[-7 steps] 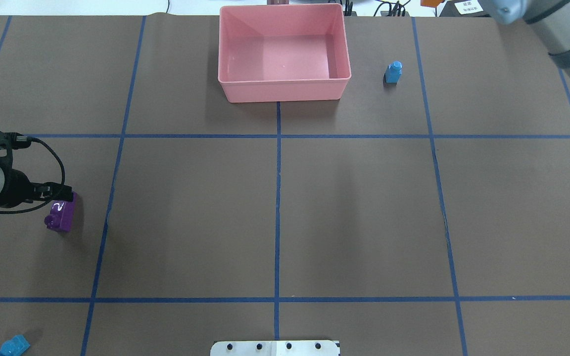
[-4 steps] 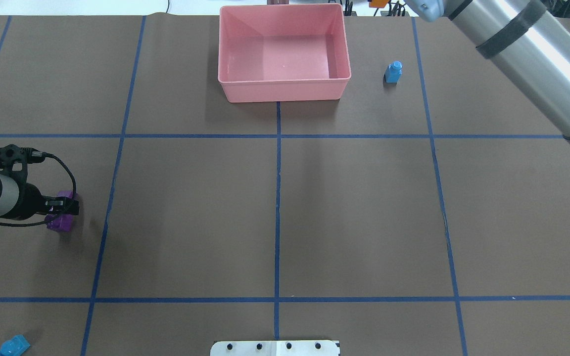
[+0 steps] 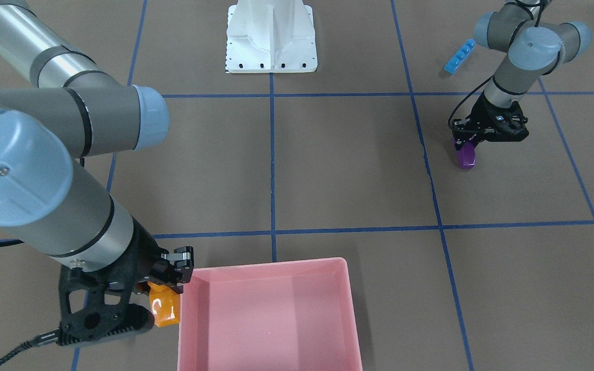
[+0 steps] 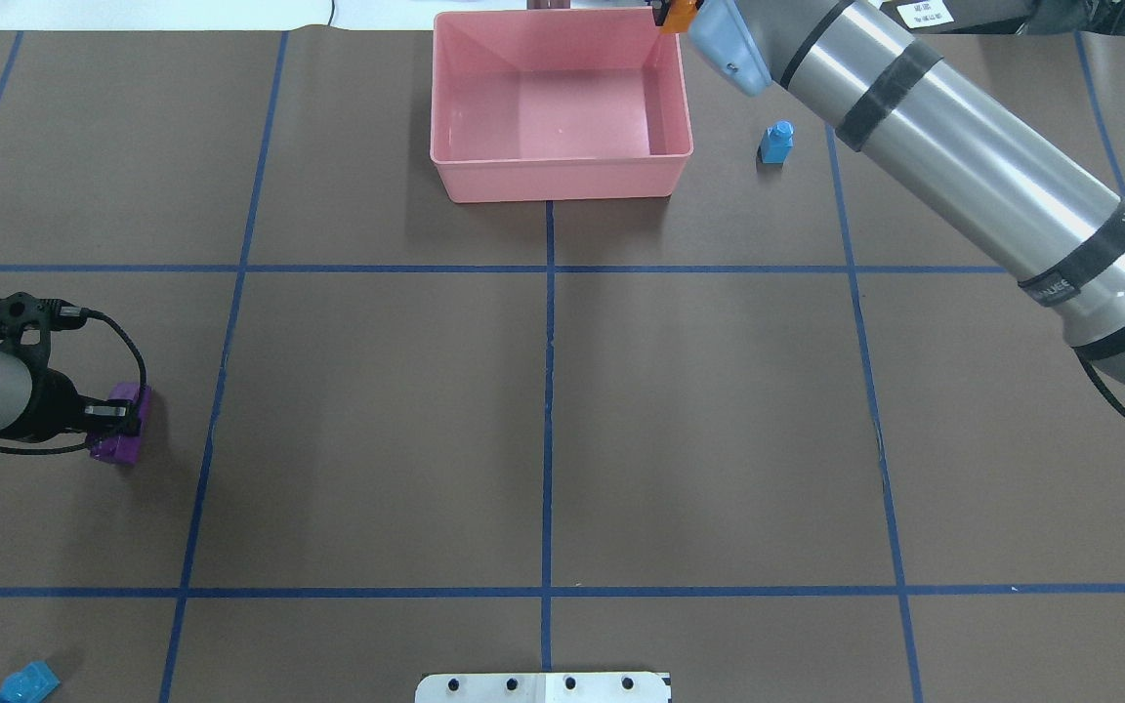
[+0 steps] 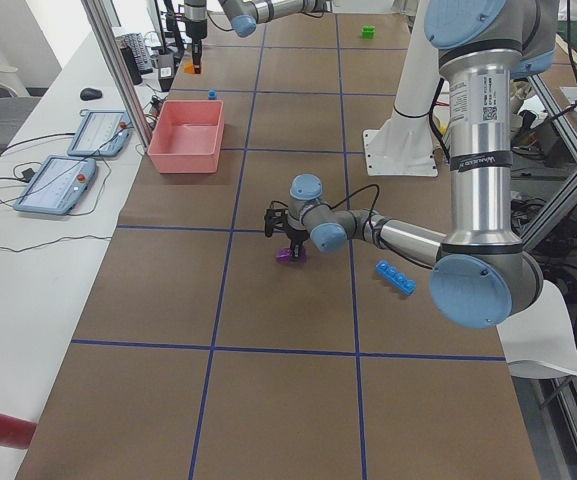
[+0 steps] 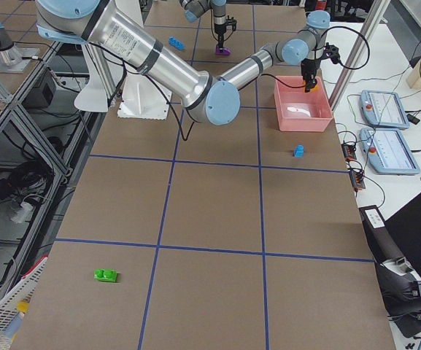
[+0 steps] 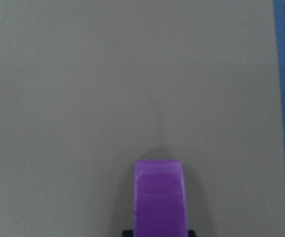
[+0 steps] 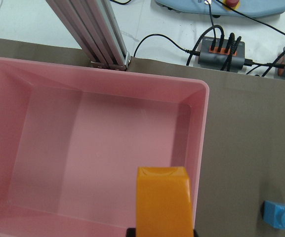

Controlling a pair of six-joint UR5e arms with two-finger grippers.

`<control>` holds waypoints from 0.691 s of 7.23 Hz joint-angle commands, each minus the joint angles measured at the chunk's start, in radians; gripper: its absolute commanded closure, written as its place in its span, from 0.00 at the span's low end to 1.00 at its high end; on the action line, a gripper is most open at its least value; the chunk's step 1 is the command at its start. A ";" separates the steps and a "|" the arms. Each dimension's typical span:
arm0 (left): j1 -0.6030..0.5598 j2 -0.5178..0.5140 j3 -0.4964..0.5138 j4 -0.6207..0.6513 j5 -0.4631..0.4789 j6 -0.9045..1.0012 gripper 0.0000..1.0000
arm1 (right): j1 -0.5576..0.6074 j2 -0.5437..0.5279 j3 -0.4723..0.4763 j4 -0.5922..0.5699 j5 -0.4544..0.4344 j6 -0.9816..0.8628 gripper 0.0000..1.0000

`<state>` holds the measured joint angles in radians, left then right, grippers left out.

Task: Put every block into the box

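Your right gripper (image 3: 171, 282) is clamped on the orange sloped brick (image 3: 165, 309), which sticks out below the fingers. In the overhead view the brick hangs at about 1 o'clock from the middle of the pink box (image 4: 562, 182), at its far right corner. The right wrist view shows it over the box's side wall.

Your left gripper (image 4: 119, 414) is closed on the purple sloped brick (image 4: 119, 441), low over the table at the box's 8 o'clock and well apart from it. This brick still touches the surface.

The small blue one-stud brick (image 4: 776, 143) stands upright near the box, at its 3 o'clock. The long blue four-stud brick (image 3: 459, 55) lies at 7 o'clock, in the overhead view's bottom left corner. The green two-stud brick (image 6: 106, 275) lies alone towards the table's right end.

The table is covered in brown paper (image 4: 719, 410) marked into squares by blue tape (image 4: 548, 391). The white robot base (image 3: 271, 41) sits at 6 o'clock. Past the 12 o'clock edge, a white bench carries teach pendants (image 5: 56, 185) and cables.
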<state>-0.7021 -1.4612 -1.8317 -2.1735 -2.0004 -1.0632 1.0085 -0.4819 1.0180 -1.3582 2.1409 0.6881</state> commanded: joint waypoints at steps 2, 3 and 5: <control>-0.133 -0.025 -0.049 0.047 -0.176 0.000 1.00 | -0.086 0.046 -0.174 0.259 -0.180 0.013 1.00; -0.179 -0.086 -0.047 0.093 -0.211 0.000 1.00 | -0.111 0.048 -0.199 0.322 -0.215 0.089 0.34; -0.268 -0.282 -0.041 0.286 -0.236 0.002 1.00 | -0.114 0.061 -0.199 0.335 -0.234 0.152 0.00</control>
<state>-0.9129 -1.6285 -1.8769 -1.9977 -2.2174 -1.0626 0.8993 -0.4297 0.8249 -1.0383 1.9199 0.8030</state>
